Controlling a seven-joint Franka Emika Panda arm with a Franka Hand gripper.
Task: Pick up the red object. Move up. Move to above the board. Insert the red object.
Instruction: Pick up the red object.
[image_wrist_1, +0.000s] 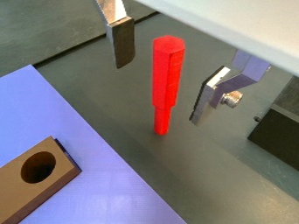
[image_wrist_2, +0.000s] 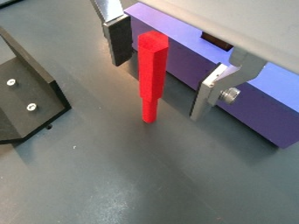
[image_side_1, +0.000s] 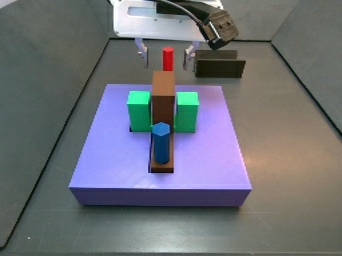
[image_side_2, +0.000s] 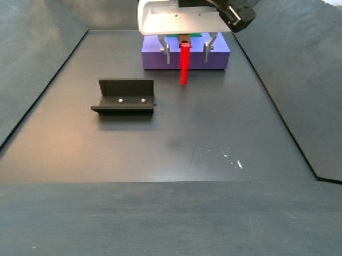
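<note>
Standing upright on the dark floor, the red peg (image_wrist_1: 166, 83) is sitting between the two fingers (image_wrist_1: 119, 42) in both wrist views, with a clear gap on each side, so the gripper (image_wrist_1: 163, 74) is hanging open around the peg and not touching it. To the left in a wrist view, the purple board (image_wrist_1: 70, 131) is lying flat, with the end of the brown bar (image_wrist_1: 33, 175) and its round hole showing. In a side view, the board (image_side_1: 160, 150) is filling the middle of the floor, the bar (image_side_1: 162, 110) running along its centre between two green blocks (image_side_1: 139, 110), and a blue peg (image_side_1: 159, 142) is standing in the bar's near end. Beyond the board, the red peg (image_side_1: 167, 59) is standing under the gripper (image_side_1: 171, 48), near the board's far edge, and a small dark box (image_side_1: 221, 68) is sitting to the right. In a side view, the fixture (image_side_2: 124, 97) is standing well apart, left of the peg (image_side_2: 183, 66).
</note>
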